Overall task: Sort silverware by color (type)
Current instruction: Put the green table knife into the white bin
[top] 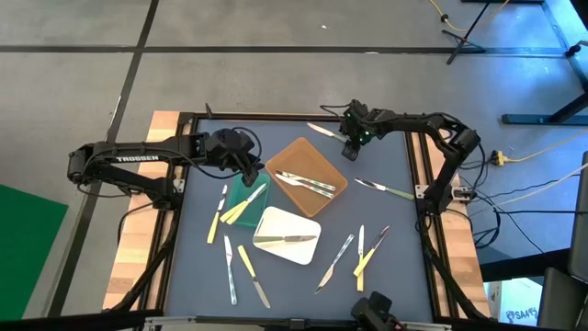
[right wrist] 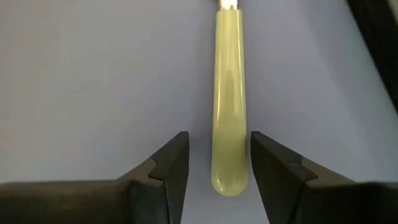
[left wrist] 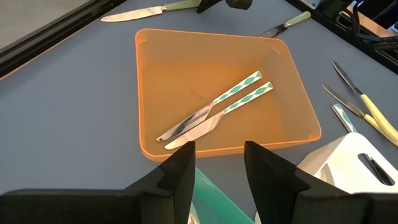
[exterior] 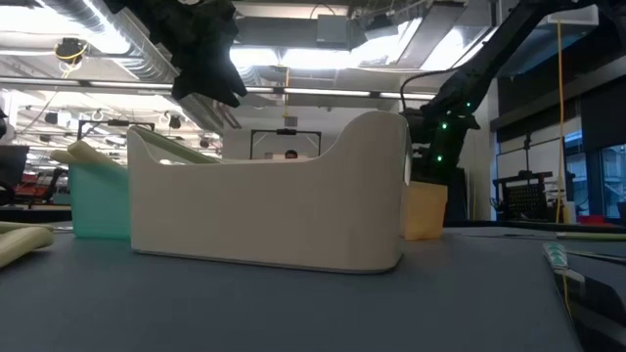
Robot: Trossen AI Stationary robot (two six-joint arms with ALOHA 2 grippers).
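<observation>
Along the table's far edge, I log the right gripper [top: 350, 147] low over the mat, fingers spread either side of a pale green knife handle [right wrist: 229, 99], not pinching it. That knife [top: 324, 131] lies on bare mat between the black frame rail and the brown tray [top: 336, 189], with little room toward the rail.

Left gripper [top: 250, 171]: at the brown tray's near-left corner, above the green tray [top: 241, 194], fingers [left wrist: 180, 174] spread, holding nothing.

Silverware on hand:
- Brown tray: two pieces with green-and-white patterned handles [left wrist: 239, 91], lying side by side.
- White tray [top: 312, 224]: one pale-green-handled knife [top: 285, 240].
- Green tray: pale yellow handles [top: 246, 204] overhanging its rim.
- Loose on the mat: one pale green knife [top: 384, 188] right of the brown tray; a cluster [top: 366, 246] near the front right; several pieces [top: 241, 267] front left.

Open mat remains at the far left corner and the centre front.

Writing: "TROSSEN" on the left arm [top: 136, 157].
</observation>
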